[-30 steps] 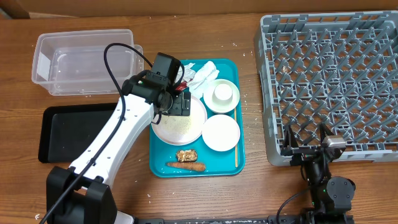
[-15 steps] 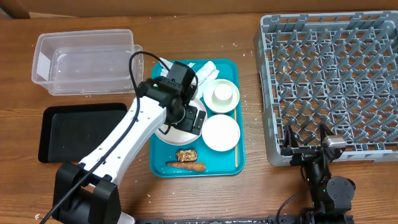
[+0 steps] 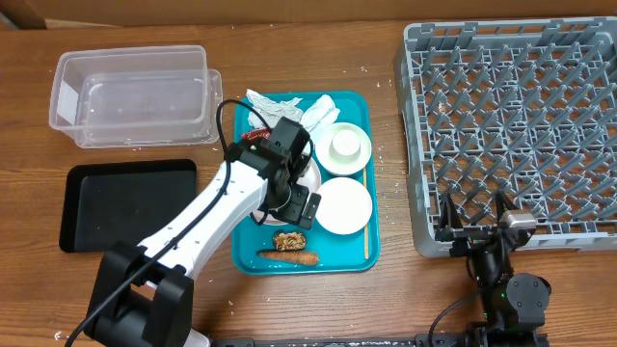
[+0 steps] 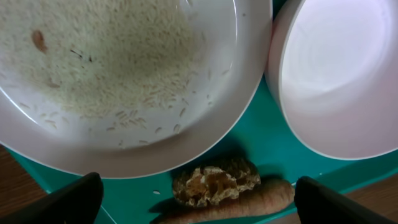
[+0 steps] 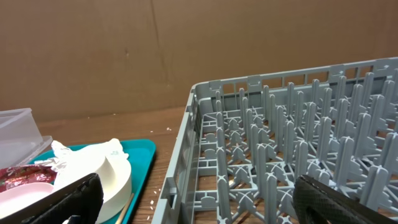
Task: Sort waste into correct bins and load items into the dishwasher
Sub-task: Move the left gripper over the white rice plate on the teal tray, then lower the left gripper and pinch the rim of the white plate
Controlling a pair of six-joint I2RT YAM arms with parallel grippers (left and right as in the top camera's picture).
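**Left gripper (image 3: 299, 204) wide open over the rice plate, holding nothing**

Both of my grippers have their jaws spread as far as they go, and neither has hold of anything.

My left one hangs over the teal tray (image 3: 349, 253), above the near edge of the large plate (image 4: 124, 149). Loose white rice (image 4: 118, 68) is scattered across that plate. From my left wrist I look straight down. The brown food lump (image 4: 215, 184) lies just below the plate's rim, between my two fingertips. The orange carrot (image 4: 255, 198) lies touching the lump on its near side. The white bowl (image 4: 336, 81) sits just beside the large plate, clean and bare.

Behind the white bowl stands the cup (image 3: 344, 145). Crumpled white napkins (image 3: 313, 110) lie at the tray's far edge. The red shiny wrapper (image 5: 18, 175) lies next to them.

My right gripper (image 3: 474, 220) rests at the near edge of the grey dish rack (image 3: 521, 116), which has no dishes in it.

Left of the teal tray on the surface (image 3: 289, 43), the clear tub (image 3: 130, 96) sits at the back. The black tray (image 3: 125, 207) sits in front of it. I see no waste in either.
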